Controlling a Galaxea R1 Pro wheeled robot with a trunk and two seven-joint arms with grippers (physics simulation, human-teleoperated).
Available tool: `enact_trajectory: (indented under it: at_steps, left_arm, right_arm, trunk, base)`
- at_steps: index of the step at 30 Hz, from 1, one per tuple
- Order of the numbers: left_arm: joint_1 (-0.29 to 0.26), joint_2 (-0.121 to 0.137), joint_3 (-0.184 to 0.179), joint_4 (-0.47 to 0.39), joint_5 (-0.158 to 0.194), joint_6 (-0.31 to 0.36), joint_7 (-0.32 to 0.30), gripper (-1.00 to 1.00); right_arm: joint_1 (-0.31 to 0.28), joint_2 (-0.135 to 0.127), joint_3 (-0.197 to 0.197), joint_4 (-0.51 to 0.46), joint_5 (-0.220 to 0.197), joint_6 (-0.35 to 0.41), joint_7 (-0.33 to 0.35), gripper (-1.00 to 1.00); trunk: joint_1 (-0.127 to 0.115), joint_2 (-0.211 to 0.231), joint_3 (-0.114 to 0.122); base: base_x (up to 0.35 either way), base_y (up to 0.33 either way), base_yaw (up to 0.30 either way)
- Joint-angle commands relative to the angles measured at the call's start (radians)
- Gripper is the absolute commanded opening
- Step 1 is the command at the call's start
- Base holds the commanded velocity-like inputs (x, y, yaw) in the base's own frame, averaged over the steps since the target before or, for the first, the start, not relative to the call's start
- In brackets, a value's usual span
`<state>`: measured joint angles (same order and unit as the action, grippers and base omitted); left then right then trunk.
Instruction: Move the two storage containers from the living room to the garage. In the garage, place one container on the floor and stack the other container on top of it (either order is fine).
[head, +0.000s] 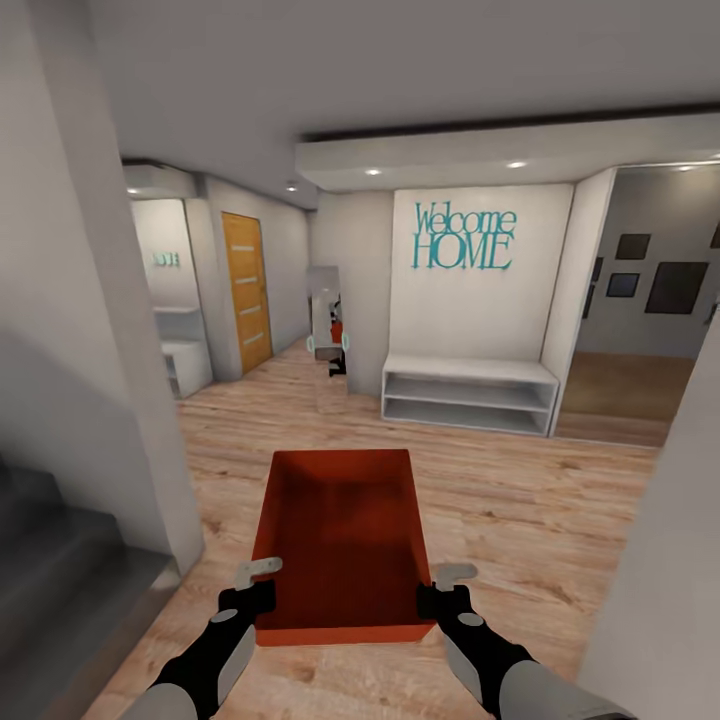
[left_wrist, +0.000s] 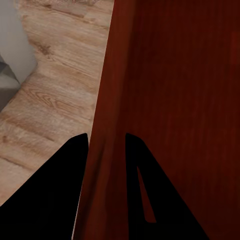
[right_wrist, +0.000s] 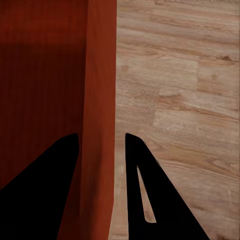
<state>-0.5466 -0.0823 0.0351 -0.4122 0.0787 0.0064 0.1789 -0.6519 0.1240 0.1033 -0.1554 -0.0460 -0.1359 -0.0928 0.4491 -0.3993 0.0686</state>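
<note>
Held out in front over the wood plank floor (head: 520, 500), the orange-red storage container (head: 345, 540) was clamped by both grippers, left gripper (left_wrist: 106, 142) and right gripper (right_wrist: 101, 142) each closed astride a side wall, with open hallway ahead toward the white bench shelf (head: 470, 392) and wooden door (head: 246, 292).

Ahead of me a white wall carries a teal "Welcome HOME" sign (head: 464, 237) above a low white shelf unit (head: 470, 394). A wooden door (head: 246, 292) stands farther left, grey stairs (head: 60, 580) beside me.
</note>
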Motion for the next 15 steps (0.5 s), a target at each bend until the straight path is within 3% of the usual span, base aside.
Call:
enact_trajectory:
  at_steps: [1, 15]
  left_arm:
    - [-0.001, 0.022, 0.017, -0.005, -0.008, 0.001, 0.005, -1.00]
    - [0.000, 0.022, 0.017, -0.004, -0.008, 0.001, 0.005, -1.00]
  right_arm:
    - [0.000, -0.007, -0.007, 0.004, -0.009, -0.003, -0.008, -1.00]
    - [0.000, -0.009, -0.007, 0.004, -0.009, -0.002, -0.008, -1.00]
  trunk:
    - [0.001, -0.001, 0.000]
    - [0.001, -0.001, 0.000]
  base:
    - [0.321, 0.000, 0.000]
    - [0.321, 0.000, 0.000]
